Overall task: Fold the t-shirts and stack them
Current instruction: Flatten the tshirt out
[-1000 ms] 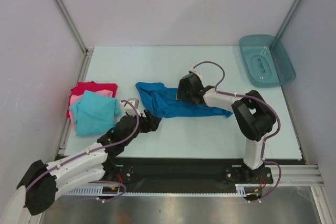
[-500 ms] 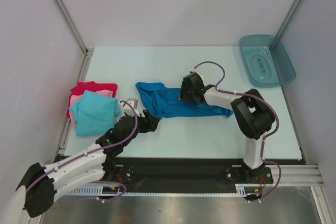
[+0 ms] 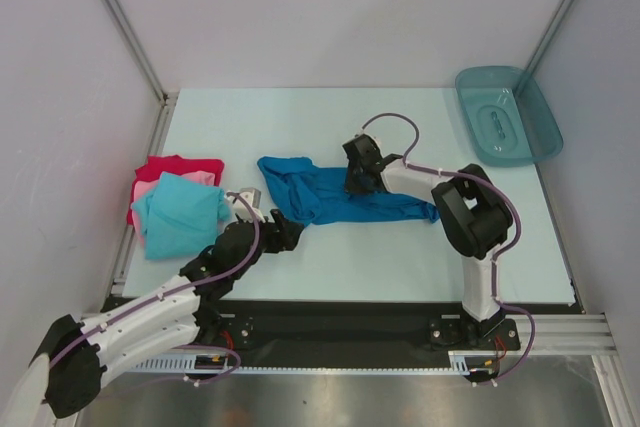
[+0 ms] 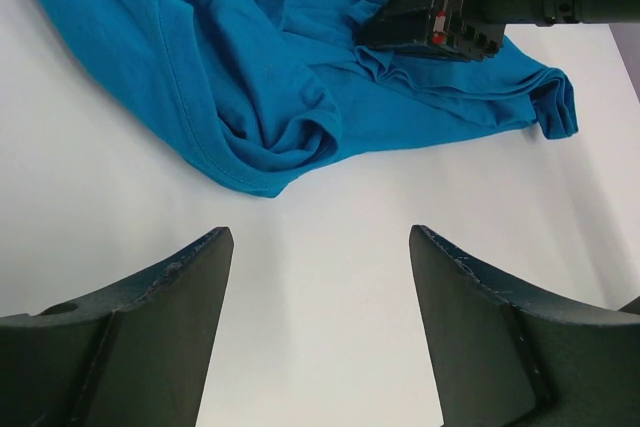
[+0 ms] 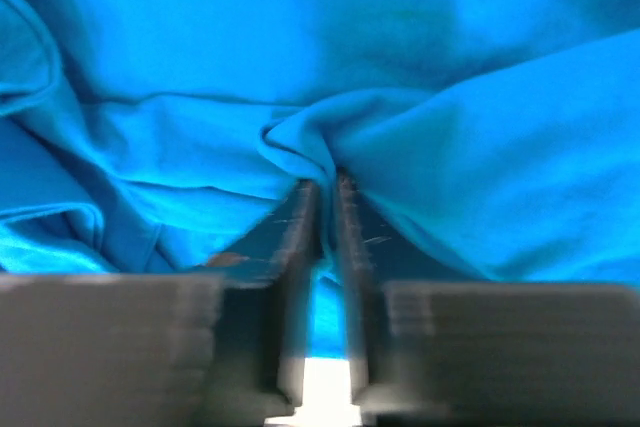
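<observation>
A medium blue t-shirt lies crumpled across the middle of the table. My right gripper is pressed down into its middle, jaws shut on a pinched fold of the blue cloth. The left wrist view shows the same shirt ahead, with the right gripper's black body on it. My left gripper stands open above bare table, just short of the shirt's near edge, holding nothing. At the left, a light turquoise t-shirt lies folded over a pink one and a red one.
A teal translucent plastic tray sits at the back right corner. Metal frame posts rise at both back corners. The table's near edge runs just in front of the arm bases.
The right gripper has closed on a fold of the blue t-shirt and shifted slightly back and left. The left arm has stayed put.
</observation>
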Robot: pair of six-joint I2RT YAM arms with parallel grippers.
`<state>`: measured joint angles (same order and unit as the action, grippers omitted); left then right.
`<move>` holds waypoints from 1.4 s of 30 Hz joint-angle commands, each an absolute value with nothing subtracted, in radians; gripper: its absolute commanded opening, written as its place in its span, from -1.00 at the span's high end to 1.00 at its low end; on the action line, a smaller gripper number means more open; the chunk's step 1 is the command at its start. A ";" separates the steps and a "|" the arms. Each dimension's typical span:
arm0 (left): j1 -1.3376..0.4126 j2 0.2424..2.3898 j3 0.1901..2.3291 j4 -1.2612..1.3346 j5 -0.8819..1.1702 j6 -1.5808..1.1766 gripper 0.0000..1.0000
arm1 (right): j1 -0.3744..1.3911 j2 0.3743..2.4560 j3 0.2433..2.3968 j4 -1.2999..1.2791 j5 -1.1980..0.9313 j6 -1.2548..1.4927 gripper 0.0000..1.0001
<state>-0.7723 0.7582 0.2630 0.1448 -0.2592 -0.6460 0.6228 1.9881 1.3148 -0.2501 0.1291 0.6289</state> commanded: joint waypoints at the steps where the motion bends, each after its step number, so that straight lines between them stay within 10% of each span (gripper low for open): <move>1: -0.778 0.742 0.290 0.149 -0.276 -0.629 -0.55 | 0.627 2.029 1.312 -0.273 0.123 0.629 0.81; 27: -0.778 0.862 0.348 0.169 -0.300 -0.626 -0.56 | 0.391 1.868 1.500 -0.370 0.147 0.551 1.00; 42: -0.574 1.603 1.159 0.008 -0.229 -0.485 -0.72 | 0.345 1.894 1.433 -0.293 0.075 0.572 1.00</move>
